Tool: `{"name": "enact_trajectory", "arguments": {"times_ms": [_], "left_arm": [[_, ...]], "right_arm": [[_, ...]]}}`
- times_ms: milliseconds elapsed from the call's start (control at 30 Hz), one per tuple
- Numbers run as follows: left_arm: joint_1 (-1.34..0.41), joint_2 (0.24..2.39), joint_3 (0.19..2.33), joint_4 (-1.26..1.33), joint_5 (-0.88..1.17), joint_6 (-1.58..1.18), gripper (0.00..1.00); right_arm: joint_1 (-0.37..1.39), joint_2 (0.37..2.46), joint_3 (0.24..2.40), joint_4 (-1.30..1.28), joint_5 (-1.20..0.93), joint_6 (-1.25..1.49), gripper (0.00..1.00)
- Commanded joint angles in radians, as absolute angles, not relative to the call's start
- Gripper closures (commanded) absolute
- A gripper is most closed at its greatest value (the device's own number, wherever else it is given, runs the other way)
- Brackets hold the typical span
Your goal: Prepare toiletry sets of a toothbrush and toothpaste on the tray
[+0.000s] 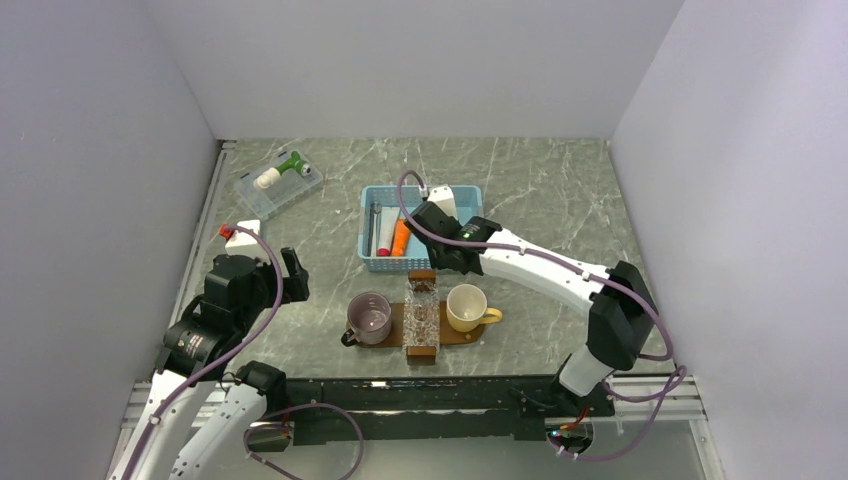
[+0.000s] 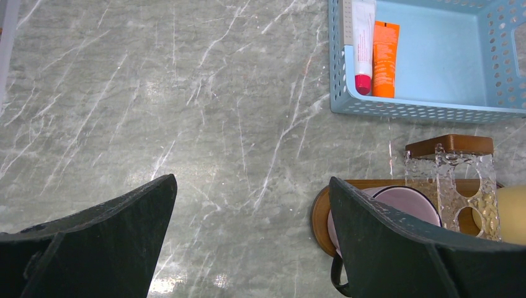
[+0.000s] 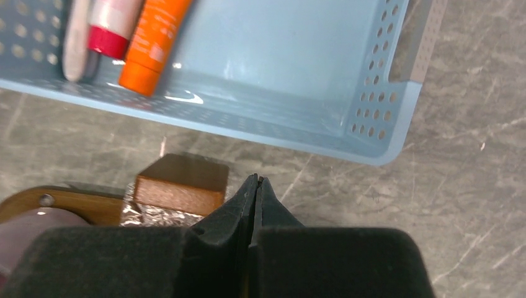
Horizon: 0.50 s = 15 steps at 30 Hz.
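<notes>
The orange toothpaste tube (image 1: pixel 401 236) lies in the light-blue basket (image 1: pixel 470 200), near a pale toothbrush (image 1: pixel 374 228). The tube also shows in the left wrist view (image 2: pixel 385 59) and the right wrist view (image 3: pixel 154 43), and the toothbrush shows in the right wrist view (image 3: pixel 74 37). The dark-brown tray (image 1: pixel 398 322) lies in front of the basket. My right gripper (image 1: pixel 447 262) is shut and empty, over the table between the basket's front wall and the tray (image 3: pixel 62 202). My left gripper (image 1: pixel 293 272) is open and empty (image 2: pixel 251 180), left of the tray (image 2: pixel 319 217).
On the tray stand a purple cup (image 1: pixel 369 317), a clear holder with wooden ends (image 1: pixel 422 315) and a yellow cup (image 1: pixel 467 306). A white tube with a red cap (image 1: pixel 384 235) lies in the basket. A clear plastic box (image 1: pixel 278 180) sits at the back left.
</notes>
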<state>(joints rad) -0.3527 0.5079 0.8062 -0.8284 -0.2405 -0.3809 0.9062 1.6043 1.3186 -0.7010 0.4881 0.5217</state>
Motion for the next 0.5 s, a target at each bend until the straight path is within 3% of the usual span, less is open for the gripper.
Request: {"name": "enact_trajectory", "arguments": {"times_ms": [0, 467], "left_arm": [[-0.348, 0.505, 0.807, -0.79, -0.233, -0.373, 0.01], [-0.348, 0.505, 0.806, -0.789, -0.232, -0.373, 0.01]], "right_arm": [[0.9, 1.582, 1.282, -0.709, 0.473, 0.538, 1.0], [0.898, 1.63, 1.249, -0.663, 0.37, 0.555, 1.0]]}}
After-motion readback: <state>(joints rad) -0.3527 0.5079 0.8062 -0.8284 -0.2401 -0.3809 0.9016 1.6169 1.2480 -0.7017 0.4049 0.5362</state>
